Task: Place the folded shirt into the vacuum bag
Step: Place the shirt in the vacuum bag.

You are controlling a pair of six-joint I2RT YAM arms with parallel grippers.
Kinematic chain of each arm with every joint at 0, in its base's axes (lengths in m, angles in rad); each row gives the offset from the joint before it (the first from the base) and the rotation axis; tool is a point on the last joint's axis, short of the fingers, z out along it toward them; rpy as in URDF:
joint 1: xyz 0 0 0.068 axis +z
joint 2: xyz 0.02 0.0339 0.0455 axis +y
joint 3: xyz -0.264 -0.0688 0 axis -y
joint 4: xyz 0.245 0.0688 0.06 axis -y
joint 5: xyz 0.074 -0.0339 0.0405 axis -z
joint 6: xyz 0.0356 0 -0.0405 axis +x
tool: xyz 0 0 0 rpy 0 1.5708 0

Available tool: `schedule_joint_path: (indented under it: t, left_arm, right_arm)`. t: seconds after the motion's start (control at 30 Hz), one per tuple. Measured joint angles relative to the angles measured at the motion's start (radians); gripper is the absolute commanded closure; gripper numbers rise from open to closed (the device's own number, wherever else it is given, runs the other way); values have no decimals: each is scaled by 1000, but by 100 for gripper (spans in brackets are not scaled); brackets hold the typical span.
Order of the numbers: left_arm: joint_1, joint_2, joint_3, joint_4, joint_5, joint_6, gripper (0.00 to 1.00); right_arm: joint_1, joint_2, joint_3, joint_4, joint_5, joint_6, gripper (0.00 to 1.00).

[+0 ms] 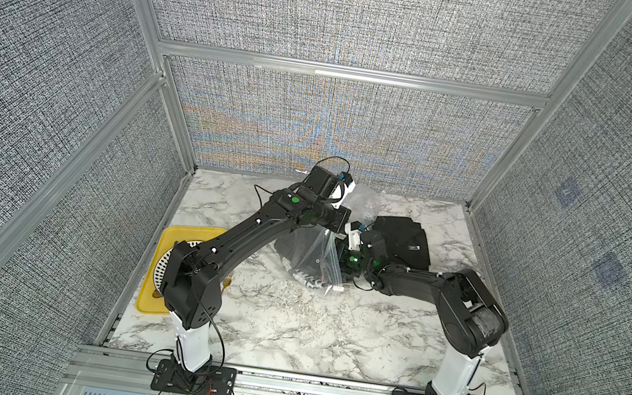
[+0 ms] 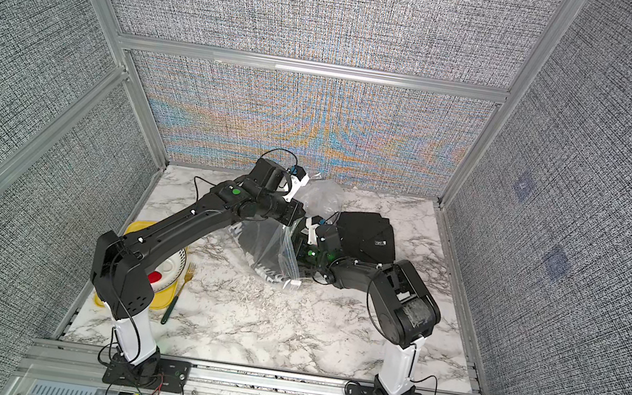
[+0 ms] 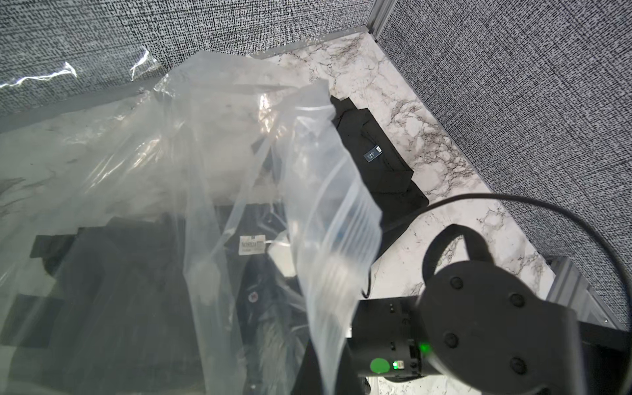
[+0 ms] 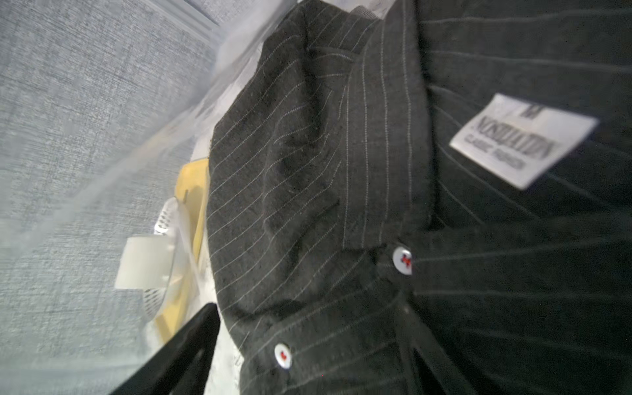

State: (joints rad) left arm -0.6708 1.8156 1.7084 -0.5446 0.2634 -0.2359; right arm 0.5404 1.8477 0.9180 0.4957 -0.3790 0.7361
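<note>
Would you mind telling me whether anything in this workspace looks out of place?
A second dark folded garment lies outside the vacuum bag, though a pinstriped shirt already shows through its plastic. Also, a fork lies on the table beside the yellow tray, not on it.
</note>
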Motion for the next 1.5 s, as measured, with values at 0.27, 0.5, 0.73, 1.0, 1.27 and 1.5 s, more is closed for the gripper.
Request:
schedule_joint_path:
  t: [0.27, 0.5, 0.73, 1.0, 1.27, 1.5]
  left_arm:
    - [1, -2, -25, -2, 57, 2, 100]
    - [-3, -2, -55, 12, 159, 0, 100]
    - [-56, 6, -78, 35, 238, -9, 100]
    - [-94, 47, -84, 49, 261, -24, 100]
    - [-103, 61, -80, 57, 264, -34, 100]
    - [-118, 74, -74, 56, 258, -48, 100]
  right_arm:
    - [-51, -213, -156, -5, 29, -8, 13]
    - [-97, -357, -298, -62, 34, 5, 12]
    - [-98, -353, -369, -50, -6, 60, 16]
    - [-86, -274, -369, 41, -43, 122, 27]
    - [-32, -152, -345, 111, -32, 170, 47]
    - [-2, -26, -231, 134, -13, 207, 64]
